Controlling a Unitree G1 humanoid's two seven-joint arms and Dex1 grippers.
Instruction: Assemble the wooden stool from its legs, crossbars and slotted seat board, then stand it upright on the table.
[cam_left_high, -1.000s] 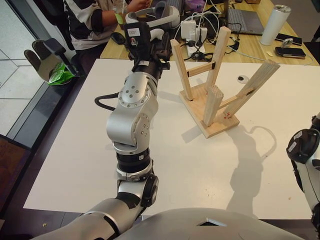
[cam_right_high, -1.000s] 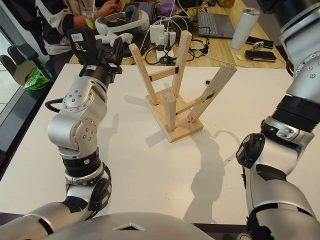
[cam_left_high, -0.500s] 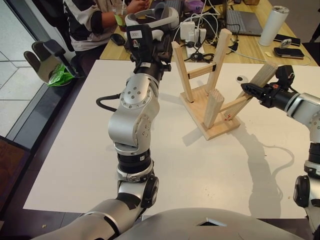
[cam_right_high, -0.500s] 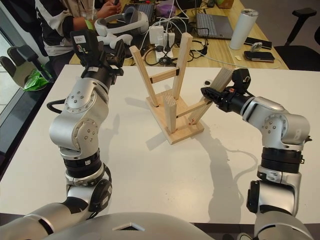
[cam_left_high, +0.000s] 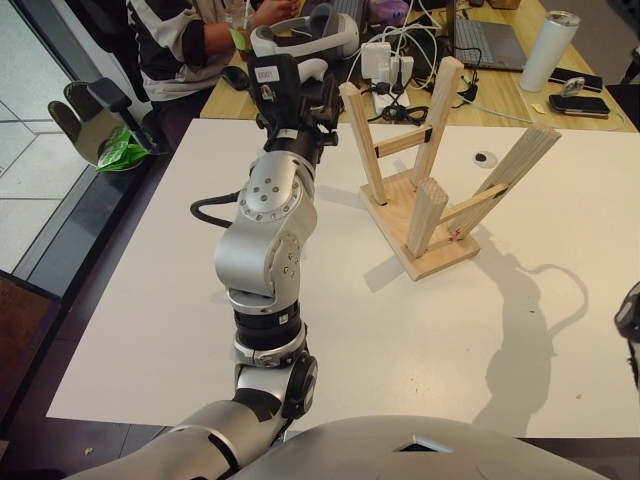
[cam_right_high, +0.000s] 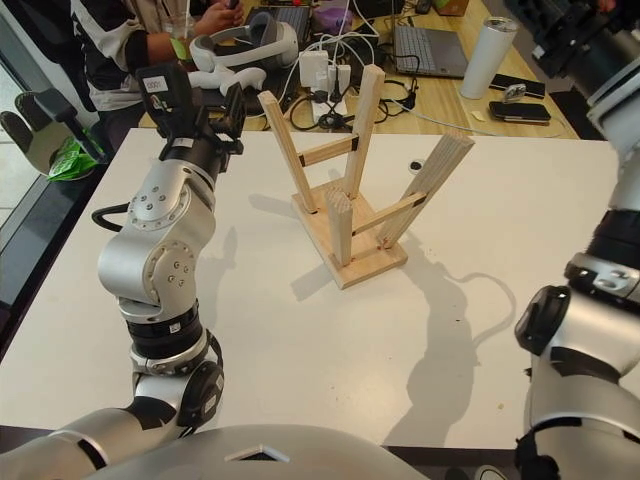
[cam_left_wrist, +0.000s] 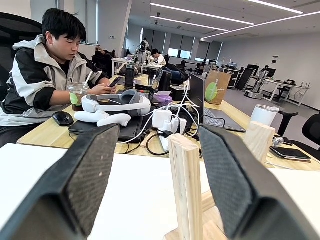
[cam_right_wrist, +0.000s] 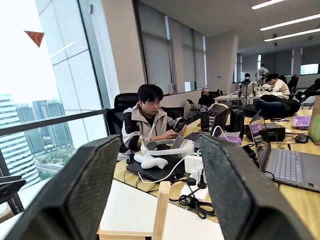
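The wooden stool lies upside down on the white table, its slotted seat board flat and several legs pointing up. The far left leg and far leg are joined by a crossbar. The right leg leans outward, with a second crossbar about halfway up it. My left gripper is open, held just left of the far left leg's top, not touching it. My right gripper is open and raised high above the table's far right.
Behind the table's far edge stands a wooden desk with a headset, power strip and cables, laptop, tumbler and phones. A person sits there. A small black disc lies near the stool.
Half a second ago my right gripper was at the leaning right leg; it has now moved away. The stool and my left arm have hardly moved.
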